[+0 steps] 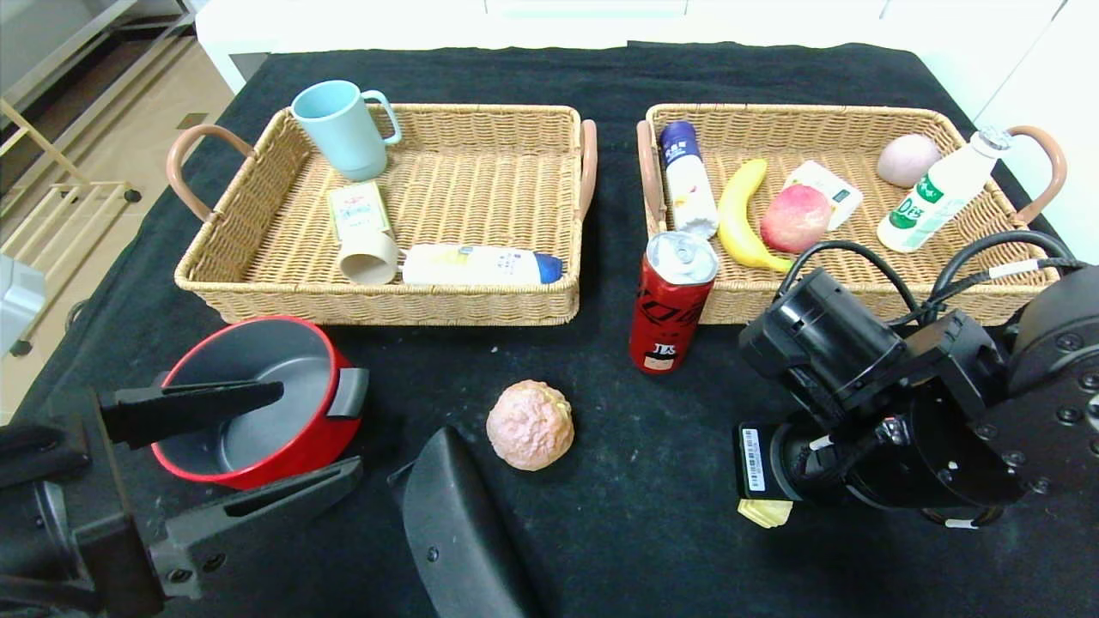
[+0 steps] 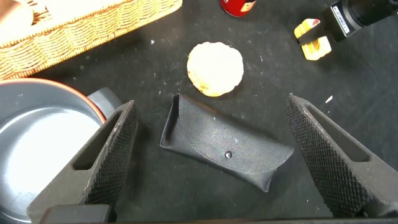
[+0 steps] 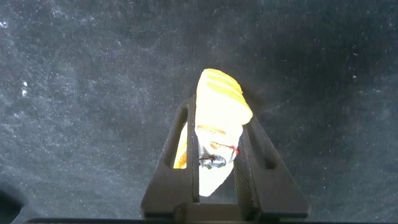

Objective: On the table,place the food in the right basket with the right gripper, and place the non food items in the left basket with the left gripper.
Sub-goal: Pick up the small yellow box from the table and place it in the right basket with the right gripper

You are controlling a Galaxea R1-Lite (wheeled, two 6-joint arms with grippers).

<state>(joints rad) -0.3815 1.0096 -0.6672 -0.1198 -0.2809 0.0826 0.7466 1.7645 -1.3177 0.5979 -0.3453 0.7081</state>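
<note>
My right gripper [image 3: 219, 118] is shut on a small yellow snack packet [image 3: 221, 102] low over the black table; in the head view the packet [image 1: 764, 512] shows under the right wrist. My left gripper [image 2: 214, 155] is open, its fingers [image 2: 115, 149] apart on either side of a black glasses case [image 2: 224, 146] below it. The case [image 1: 455, 515] lies at the front middle. A pink round bun [image 1: 531, 424] lies just beyond it. A red cola can [image 1: 672, 300] stands before the right basket [image 1: 859, 116]. A red pot [image 1: 258, 399] sits before the left basket [image 1: 481, 116].
The left basket holds a teal mug [image 1: 343, 129], a small box [image 1: 359, 209], a beige cup [image 1: 369, 257] and a tube [image 1: 481, 264]. The right basket holds a bottle [image 1: 689, 180], a banana [image 1: 740, 215], a peach [image 1: 794, 217] and a white drink bottle [image 1: 940, 193].
</note>
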